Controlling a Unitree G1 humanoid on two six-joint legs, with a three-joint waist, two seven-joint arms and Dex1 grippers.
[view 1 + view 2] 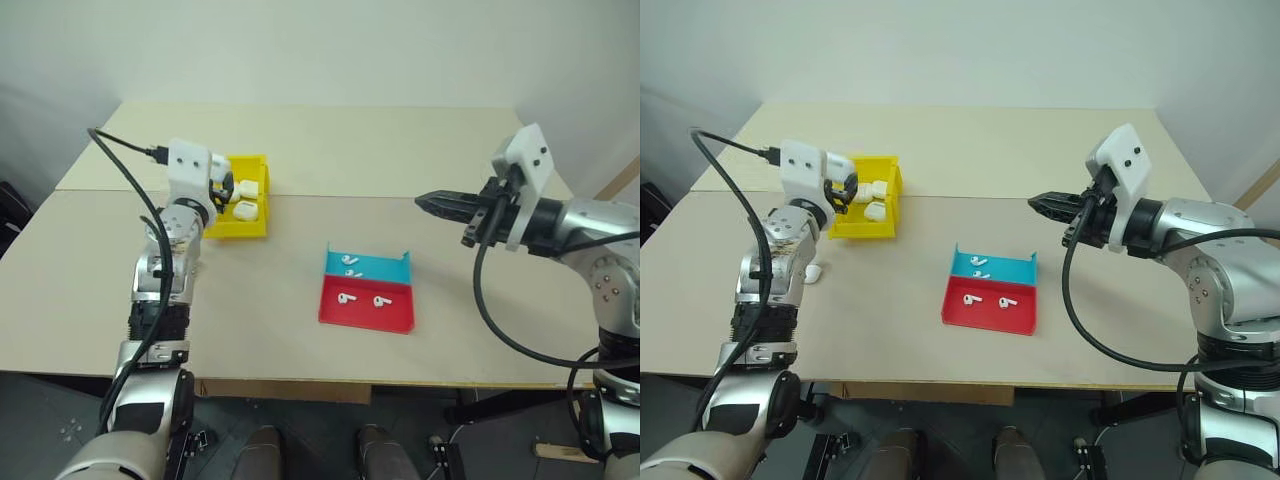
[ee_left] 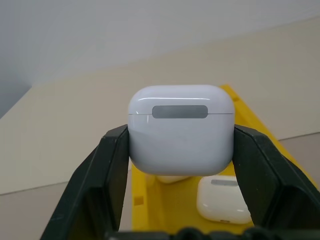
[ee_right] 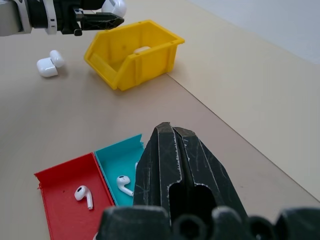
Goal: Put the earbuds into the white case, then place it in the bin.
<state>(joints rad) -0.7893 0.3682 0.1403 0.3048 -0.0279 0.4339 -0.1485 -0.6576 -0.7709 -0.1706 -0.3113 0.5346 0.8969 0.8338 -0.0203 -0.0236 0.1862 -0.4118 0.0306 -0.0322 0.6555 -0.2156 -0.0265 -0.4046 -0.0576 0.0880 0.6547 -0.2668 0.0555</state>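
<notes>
Nearest the head camera, a shallow red and blue tray [image 1: 366, 296] sits at the front of the beige table [image 1: 420, 150] with four loose earbuds [image 1: 347, 298] lying in it, two in the blue half and two in the red. To the robot's left, the left gripper [image 2: 181, 150] is clamped on a white case [image 2: 181, 129], lid closed, one black finger [image 2: 107, 165] pressed to each side, and holds it over the open top of the yellow bin [image 1: 242, 197]. At least two more closed cases [image 1: 246, 211] already rest on the bin's floor, and a further case [image 3: 46, 67], with a small white piece touching it, lies on the table just beside the bin, on the side away from the tray. Across the table, the right gripper [image 1: 433, 203] hangs in the air above and to the right of the tray, its fingers pinched together on nothing. By the look of it, the case in hand is one release away from joining the others in the bin, though whether earbuds are inside it cannot be seen with the lid down. With earbuds in the tray and a case lying outside the bin, more rounds of loading and binning appear to lie ahead.
</notes>
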